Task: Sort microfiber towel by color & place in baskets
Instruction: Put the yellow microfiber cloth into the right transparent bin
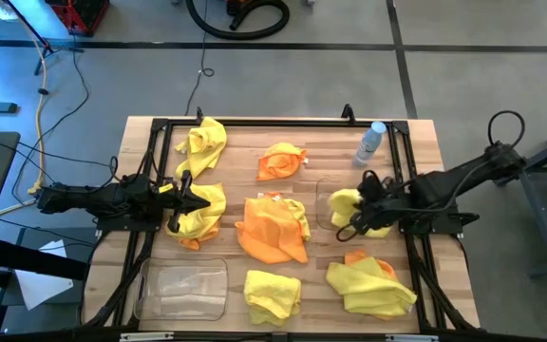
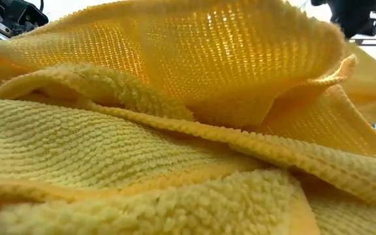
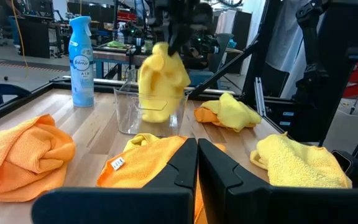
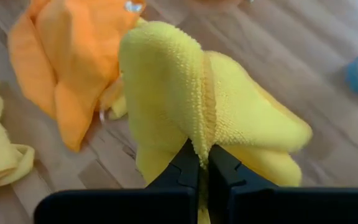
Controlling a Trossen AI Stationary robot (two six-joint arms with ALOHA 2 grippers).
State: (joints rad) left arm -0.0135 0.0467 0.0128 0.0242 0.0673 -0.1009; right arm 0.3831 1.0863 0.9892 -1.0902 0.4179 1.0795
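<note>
My right gripper [image 1: 354, 217] is shut on a yellow microfiber towel [image 1: 348, 202] over a clear basket [image 1: 323, 211] at the table's right middle. In the left wrist view that towel [image 3: 162, 81] hangs into the basket [image 3: 129, 115]. A second clear basket [image 1: 180, 288] stands at the near left. More towels lie loose on the table: yellow [image 1: 202, 142], orange [image 1: 281, 161], orange with yellow [image 1: 272, 228], yellow [image 1: 272, 293], and yellow over orange [image 1: 368, 283]. My left gripper [image 1: 193, 199] waits shut and level at the left, over another yellow towel [image 1: 202, 217]. My right gripper pinches a raised fold of the yellow towel [image 4: 204, 140] between its two fingers, coming from above on a downward slant. The towel hangs bunched and slack below the fingers. Its lower end [image 3: 157, 115] reaches down inside the clear basket's walls.
A blue spray bottle stands at the far right of the table, just beyond the basket. A black frame [image 1: 254, 122] runs around the tabletop. The low view is filled by a yellow towel [image 2: 175, 130] lying close to its lens.
</note>
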